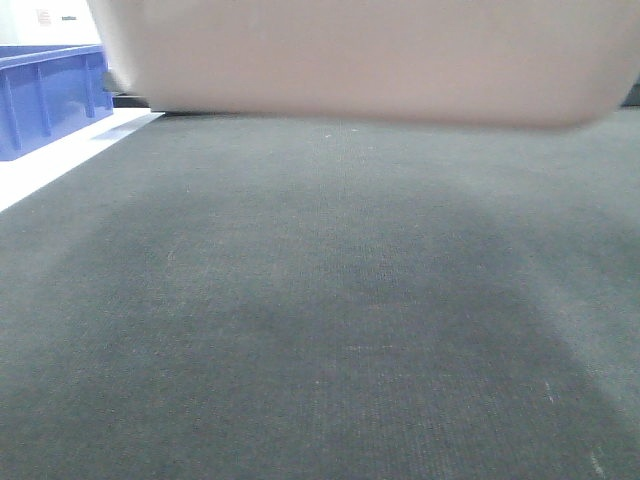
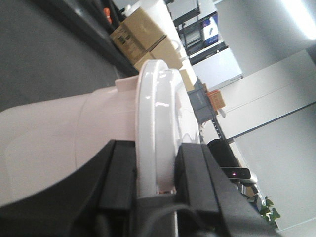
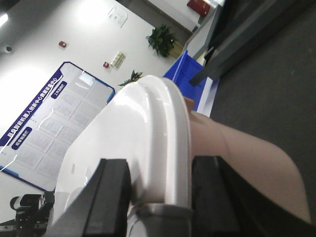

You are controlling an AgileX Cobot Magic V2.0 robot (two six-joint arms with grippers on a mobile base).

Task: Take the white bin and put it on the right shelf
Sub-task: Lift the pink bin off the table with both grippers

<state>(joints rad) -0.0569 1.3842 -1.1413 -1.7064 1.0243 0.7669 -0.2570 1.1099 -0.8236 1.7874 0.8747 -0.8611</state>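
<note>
The left gripper (image 2: 155, 190) is clamped on the lid rim (image 2: 153, 123) of the white bin (image 2: 49, 143). One of its black fingers (image 2: 118, 177) presses the underside of the rim against the tub wall, and the other lies on the glossy top. The jaws stand narrow, with only the rim between them.

The right gripper (image 3: 160, 197) holds the opposite end the same way. Its fingers (image 3: 111, 192) are closed to a small gap on the rounded white rim, and the pinkish tub wall curves away below.

So the bin is held at both ends. In the front view it fills the upper edge of the picture, close to the camera and blurred. Its underside appears to hang well above the dark mat (image 1: 320, 330) (a broad soft shadow lies on the mat beneath it).

A blue bin (image 1: 50, 95) sits at the far left, on a white surface beside the mat. In the left wrist view, cardboard boxes (image 2: 140, 34) are stacked beyond the bin. In the right wrist view, a blue-framed notice board (image 3: 49, 128) and potted plants (image 3: 160, 37) stand against a far white wall.
</note>
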